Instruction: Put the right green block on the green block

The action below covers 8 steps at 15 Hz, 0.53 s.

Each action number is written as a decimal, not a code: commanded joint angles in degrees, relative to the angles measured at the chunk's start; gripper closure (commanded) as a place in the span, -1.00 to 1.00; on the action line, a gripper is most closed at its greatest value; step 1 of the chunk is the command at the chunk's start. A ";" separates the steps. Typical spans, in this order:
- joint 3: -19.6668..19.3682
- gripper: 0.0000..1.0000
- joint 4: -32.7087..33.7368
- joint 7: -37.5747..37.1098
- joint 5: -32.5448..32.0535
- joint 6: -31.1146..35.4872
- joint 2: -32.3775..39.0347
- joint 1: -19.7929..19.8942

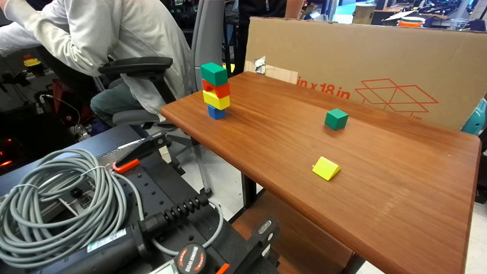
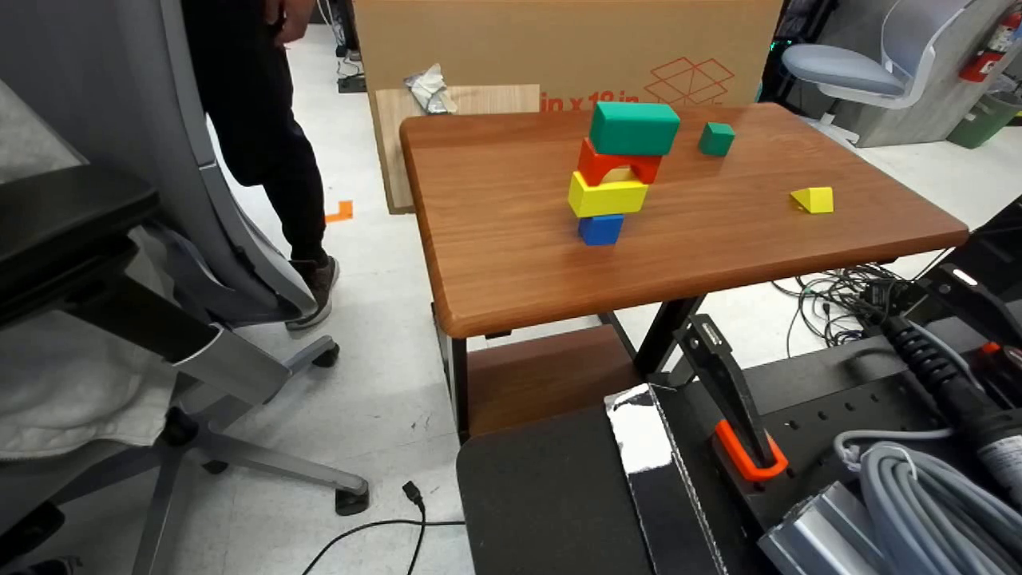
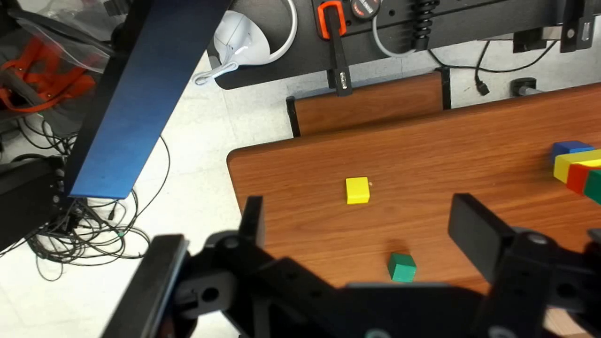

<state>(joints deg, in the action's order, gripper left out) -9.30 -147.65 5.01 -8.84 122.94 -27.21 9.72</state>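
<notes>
The right green block (image 1: 336, 119) is a small green cube standing alone on the table; it also shows in an exterior view (image 2: 716, 140) and the wrist view (image 3: 402, 267). The green block (image 1: 214, 74) is a longer green piece on top of a stack; it also shows in an exterior view (image 2: 635, 129). In the wrist view this green block (image 3: 594, 186) is cut off by the right edge. My gripper (image 3: 357, 218) is open and empty, high above the table, with the lone cube below, near the palm. The gripper is out of both exterior views.
Under the green block are a red arch (image 2: 619, 164), a yellow block (image 2: 608, 195) and a small blue cube (image 2: 600, 229). A yellow wedge (image 1: 326, 168) lies on the table (image 1: 380, 213). A large cardboard sheet (image 1: 365, 68) stands behind the table.
</notes>
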 commanded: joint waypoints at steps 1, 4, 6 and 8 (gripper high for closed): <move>0.14 -1.00 0.08 0.07 0.09 -0.11 0.02 0.15; 0.14 -1.00 0.08 0.07 0.09 -0.11 0.01 0.15; 0.53 -1.00 0.06 -0.76 -0.41 1.25 1.22 0.21; 0.52 -1.00 0.74 -0.93 0.38 2.18 3.36 -0.28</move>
<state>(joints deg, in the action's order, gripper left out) -9.20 -147.66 4.85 -8.84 122.99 -26.86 9.72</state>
